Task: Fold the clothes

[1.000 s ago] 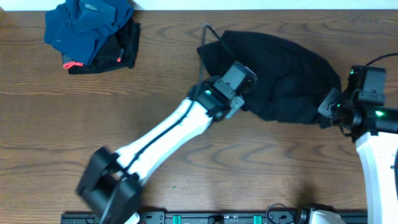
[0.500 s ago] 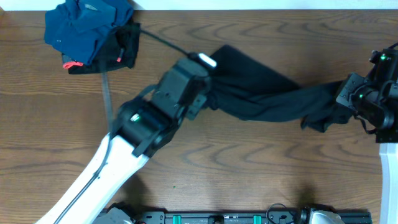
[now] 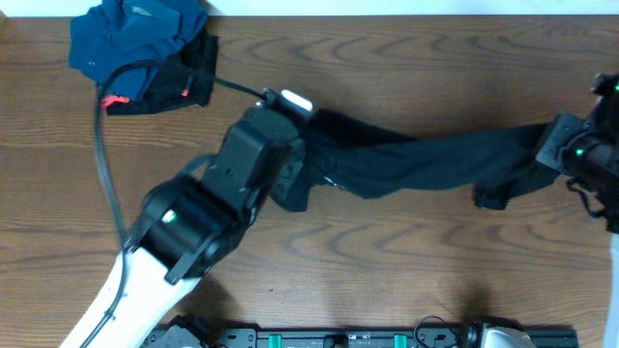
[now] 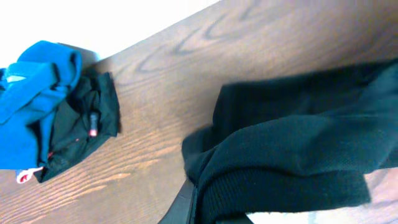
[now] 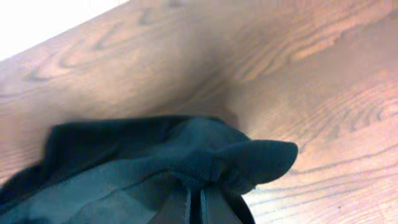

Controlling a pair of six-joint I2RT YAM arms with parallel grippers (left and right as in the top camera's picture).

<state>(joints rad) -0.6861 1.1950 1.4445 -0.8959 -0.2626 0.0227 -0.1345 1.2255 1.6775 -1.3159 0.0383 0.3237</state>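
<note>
A black garment (image 3: 426,162) hangs stretched between my two grippers above the wooden table (image 3: 406,261). My left gripper (image 3: 308,153) is shut on its left end; the left wrist view shows its ribbed hem (image 4: 280,186) clamped in the jaws (image 4: 202,202). My right gripper (image 3: 553,155) is shut on the right end, and the right wrist view shows bunched black cloth (image 5: 205,158) pinched between the fingers (image 5: 194,198). A loose flap hangs below the right end (image 3: 498,193).
A pile of folded clothes, blue on top (image 3: 135,39) with black underneath (image 3: 189,82), lies at the table's far left corner and also shows in the left wrist view (image 4: 37,99). The left arm's cable loops beside it. A rail runs along the front edge (image 3: 338,338).
Both grippers have pulled apart, the left one leftward and the right one rightward. The black garment went from a wide bunched mass held over the table to a long stretched band held higher.
</note>
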